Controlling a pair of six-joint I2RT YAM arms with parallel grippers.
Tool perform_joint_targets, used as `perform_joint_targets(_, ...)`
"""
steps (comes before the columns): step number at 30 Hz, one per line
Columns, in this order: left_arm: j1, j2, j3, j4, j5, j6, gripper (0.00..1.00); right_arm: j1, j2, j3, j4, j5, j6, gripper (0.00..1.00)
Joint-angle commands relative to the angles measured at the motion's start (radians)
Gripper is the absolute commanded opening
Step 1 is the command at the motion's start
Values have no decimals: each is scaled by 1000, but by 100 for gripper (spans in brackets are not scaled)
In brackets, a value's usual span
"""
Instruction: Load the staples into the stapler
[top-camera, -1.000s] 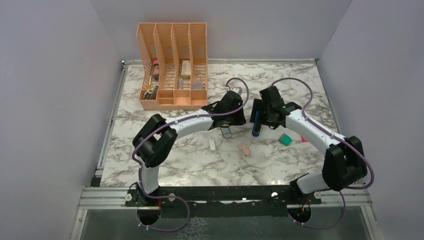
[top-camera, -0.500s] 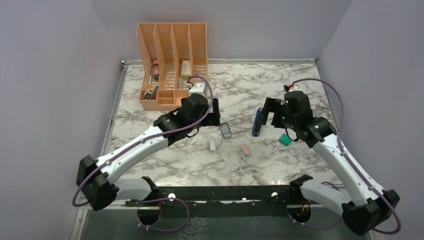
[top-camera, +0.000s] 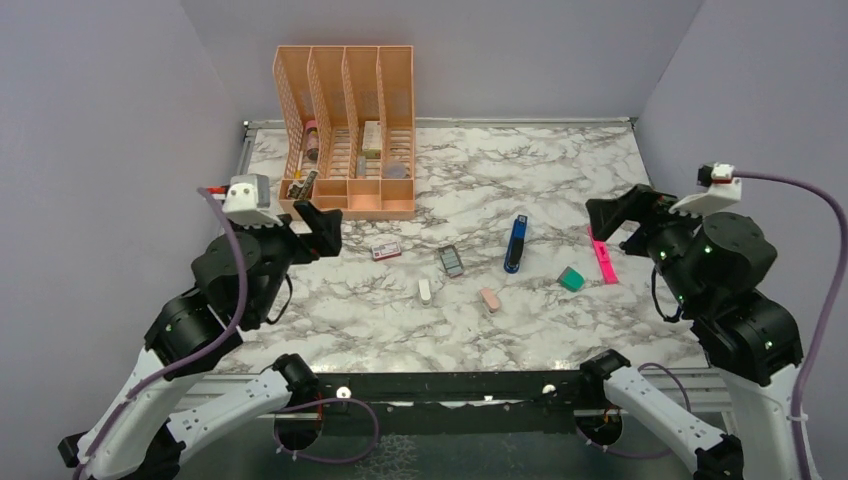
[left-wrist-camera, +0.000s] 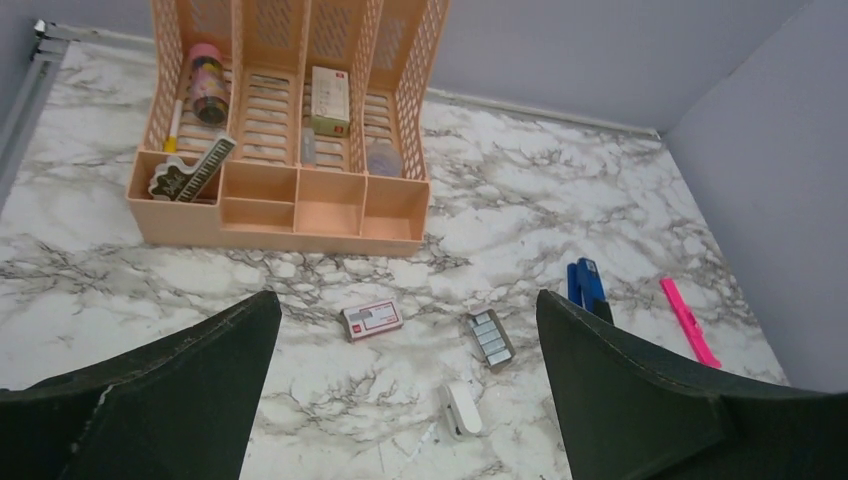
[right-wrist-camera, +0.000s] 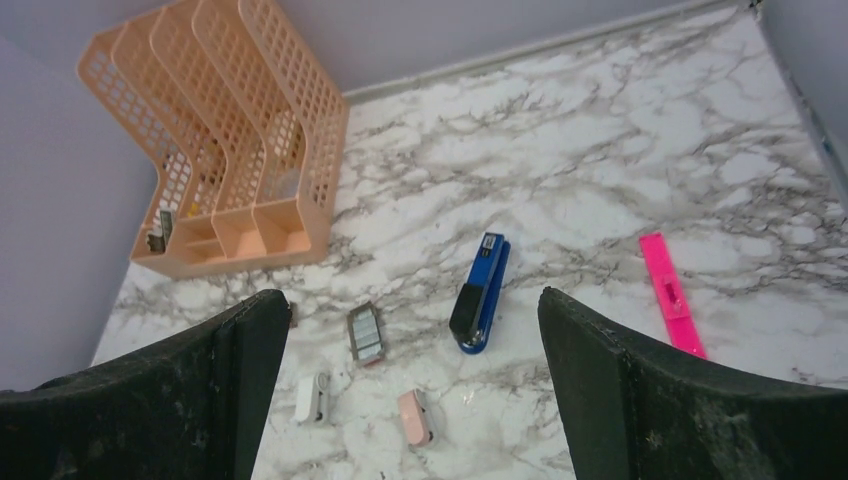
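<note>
The blue stapler (top-camera: 515, 243) lies closed on the marble table (top-camera: 500, 170), right of centre; both wrist views show it too (left-wrist-camera: 587, 288) (right-wrist-camera: 480, 292). The staples, a small reddish-pink box with a pale label (top-camera: 385, 250) (left-wrist-camera: 372, 320), lie flat in front of the organizer. Beside it sits a small open tray of silver staple strips (top-camera: 452, 261) (left-wrist-camera: 490, 338) (right-wrist-camera: 365, 333). My left gripper (top-camera: 320, 230) (left-wrist-camera: 405, 300) hangs open and empty, raised at the left side. Raised at the right side, my right gripper (top-camera: 615, 215) (right-wrist-camera: 412, 295) is also open and empty.
A peach desk organizer (top-camera: 345, 130) with small items stands at the back left. A white clip-like piece (top-camera: 425, 291), a pink eraser (top-camera: 490, 300), a teal block (top-camera: 571, 280) and a pink utility knife lie around the stapler.
Both arms have pulled back and up from the table's middle to their own sides. The left gripper has opened wide. The pink box now shows on the table.
</note>
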Motion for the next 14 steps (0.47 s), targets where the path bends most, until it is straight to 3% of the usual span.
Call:
perform_joint_targets(1,0,-33,51,-113,-88,34,99,-2,-2,76,-63,87,-42,100)
perform_joint_targets(14,0,-38,87,-173,-76,-13,99,-2,-22,89,-68,97,-73,100)
